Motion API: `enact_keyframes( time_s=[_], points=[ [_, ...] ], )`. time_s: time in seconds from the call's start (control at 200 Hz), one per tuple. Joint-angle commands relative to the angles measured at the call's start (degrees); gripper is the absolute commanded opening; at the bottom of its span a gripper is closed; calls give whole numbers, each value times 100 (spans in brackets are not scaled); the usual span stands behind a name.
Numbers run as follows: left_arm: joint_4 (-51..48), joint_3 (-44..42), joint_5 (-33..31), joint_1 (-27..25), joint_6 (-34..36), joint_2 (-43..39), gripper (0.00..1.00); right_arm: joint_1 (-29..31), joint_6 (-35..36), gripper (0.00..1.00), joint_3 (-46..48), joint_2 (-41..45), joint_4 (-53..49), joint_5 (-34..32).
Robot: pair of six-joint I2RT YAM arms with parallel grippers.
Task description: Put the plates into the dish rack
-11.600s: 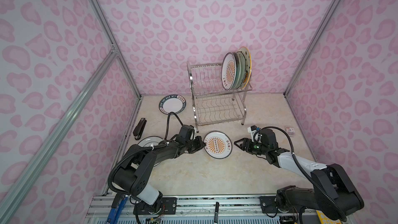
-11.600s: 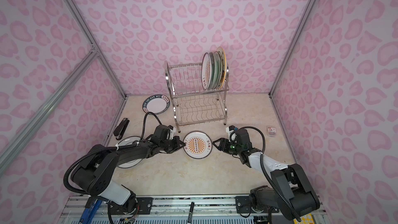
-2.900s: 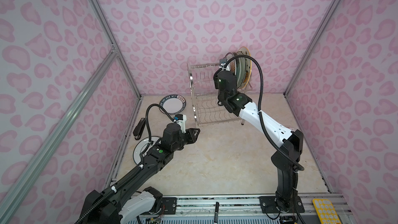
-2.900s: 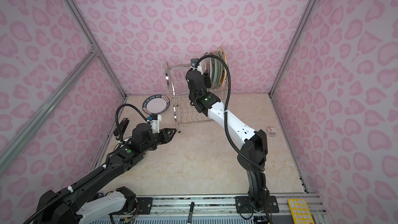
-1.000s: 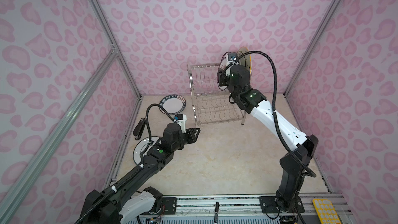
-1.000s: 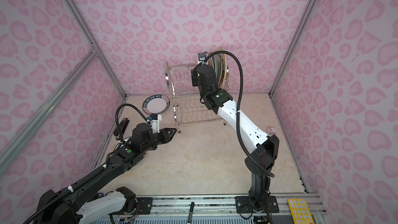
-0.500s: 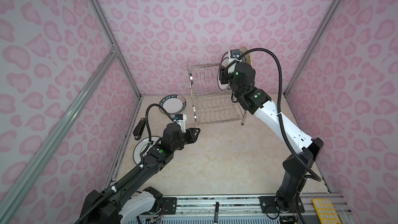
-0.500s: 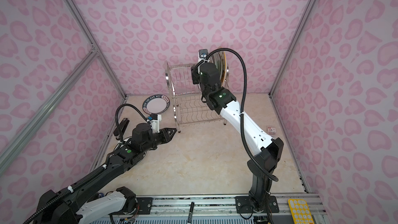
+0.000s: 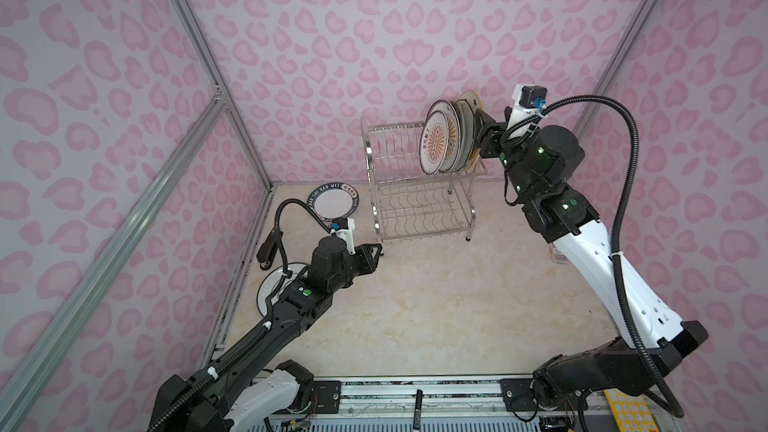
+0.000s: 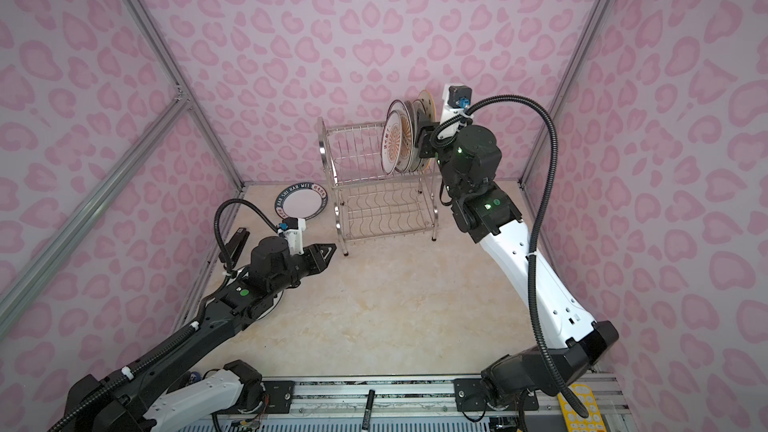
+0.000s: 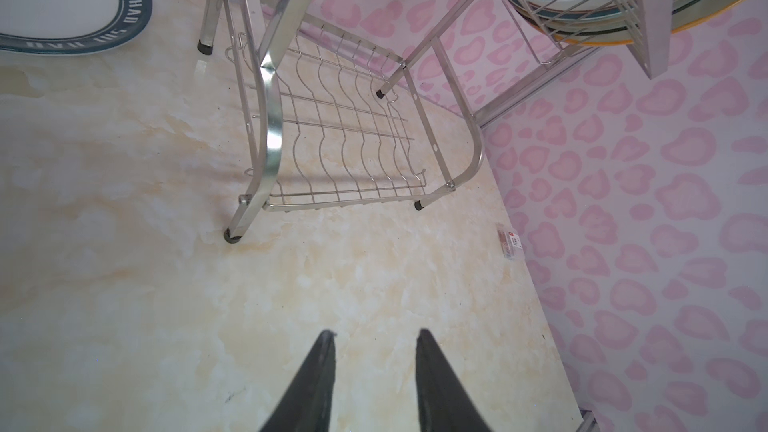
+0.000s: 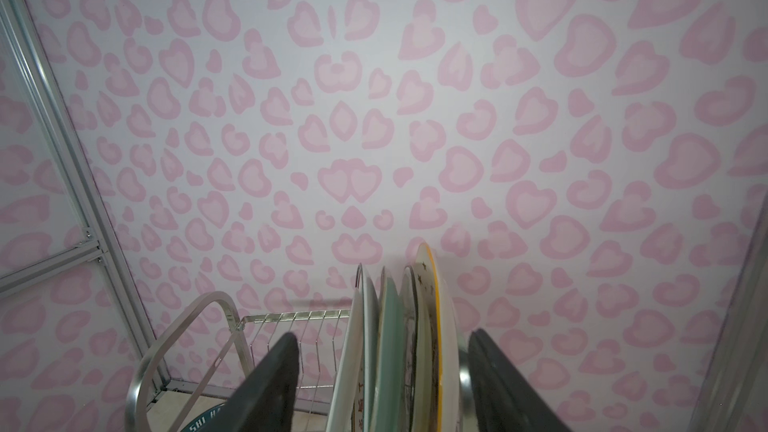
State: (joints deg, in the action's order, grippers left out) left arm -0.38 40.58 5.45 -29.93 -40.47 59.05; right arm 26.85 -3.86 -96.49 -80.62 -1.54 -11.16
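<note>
Your right claw (image 12: 382,336) gapes astride the racked plates (image 9: 438,143) in the dish rack (image 9: 409,201), upper tier; your left claw (image 11: 376,331) hangs open, empty. Withdraw crooked and a jaw could topple them.

A beige marbled surface (image 9: 436,305) lies between pink-blotched walls (image 9: 374,27). A black stapler-like object (image 9: 268,248) rests at its left edge and a small packet (image 11: 510,241) near the right wall. A black marker (image 9: 419,407) lies on the front rail, a yellow keypad (image 9: 625,409) beside it.
</note>
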Motion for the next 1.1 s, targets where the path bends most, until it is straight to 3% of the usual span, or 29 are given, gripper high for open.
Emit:
enact_keyframes(
  time_s=[0.0,0.32,0.61,1.1],
  points=[
    [-140,130,-232,7,165,49,35,-144,-319,64,616,388,377,289],
    [-287,446,-431,9,241,414,35,-244,-638,65,2333,1161,620,187],
    [-422,579,-639,17,215,624,35,-402,-677,64,2632,1159,543,147],
    [-813,545,-624,371,-166,678,35,-833,-726,64,2965,1223,544,700]
  ],
)
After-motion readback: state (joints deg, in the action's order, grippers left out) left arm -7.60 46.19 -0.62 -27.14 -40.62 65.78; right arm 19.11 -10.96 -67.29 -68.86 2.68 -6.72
